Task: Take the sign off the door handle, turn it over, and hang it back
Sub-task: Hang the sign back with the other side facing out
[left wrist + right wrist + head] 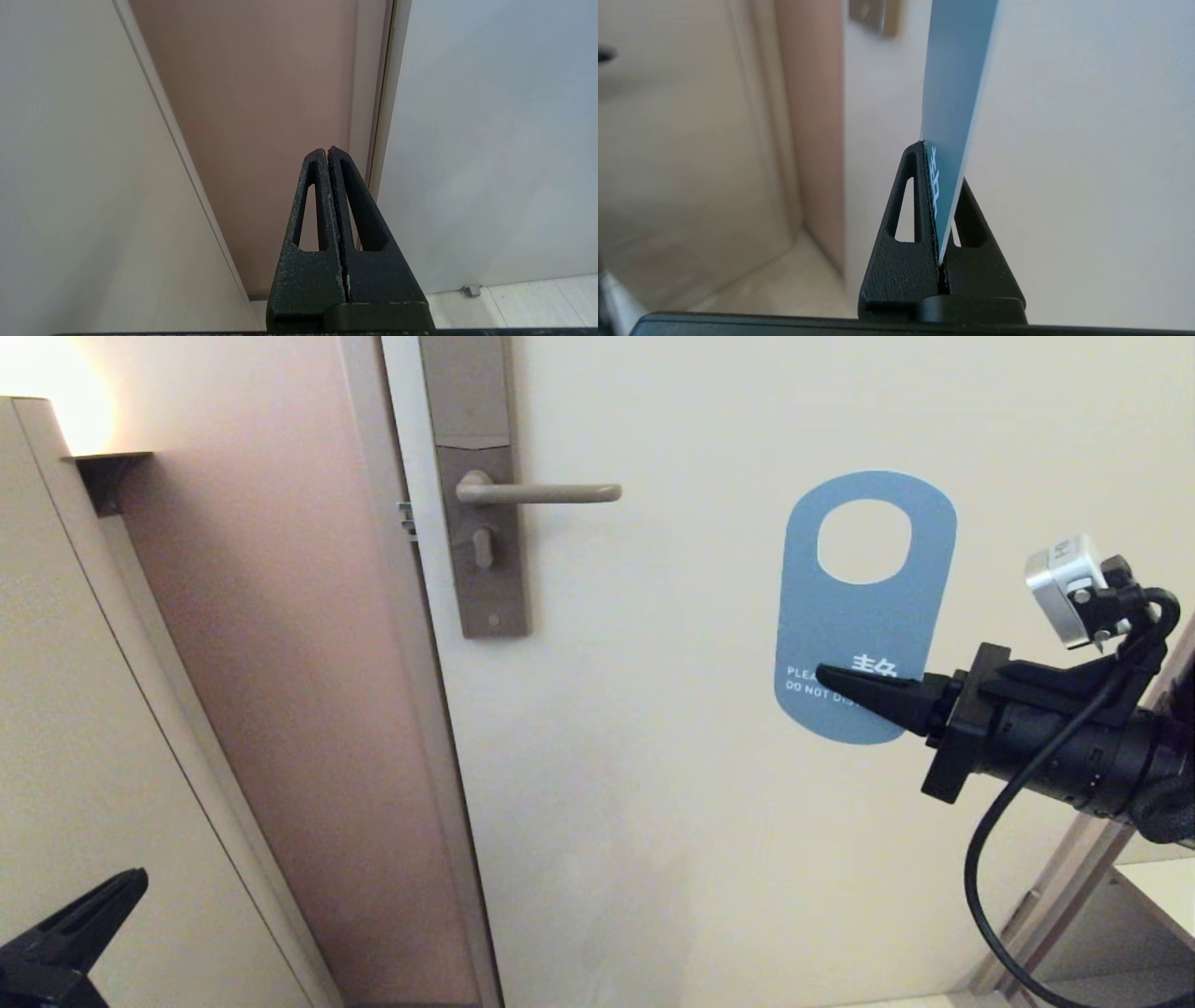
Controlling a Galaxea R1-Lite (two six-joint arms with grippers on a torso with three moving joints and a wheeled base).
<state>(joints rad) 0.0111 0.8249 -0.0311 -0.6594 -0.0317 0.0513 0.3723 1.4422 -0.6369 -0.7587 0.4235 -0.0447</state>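
The right pincer [826,674] is clamped on the lower part of the sign [864,616], its black fingers [878,695] reaching in from the right and pinching the card near the printed lettering. In the right wrist view the same pincer [941,163] has the sign [955,93] wedged edge-on between its two fingers, the card rising straight out of the grip. The sign is held upright in the air in front of the door [747,849], teal-blue side toward the head camera, with its oval hole at the top and part of the white words "DO NOT" readable beside the finger. It hangs on nothing and sits well to the right of the door handle [546,493], slightly lower than the lever. The door handle juts horizontally from its tall lock plate [476,523] and is bare. The left pincer [89,915] rests low at the lower left, near the wall; in its wrist view the left pincer [328,151] has its fingers pressed together on nothing.
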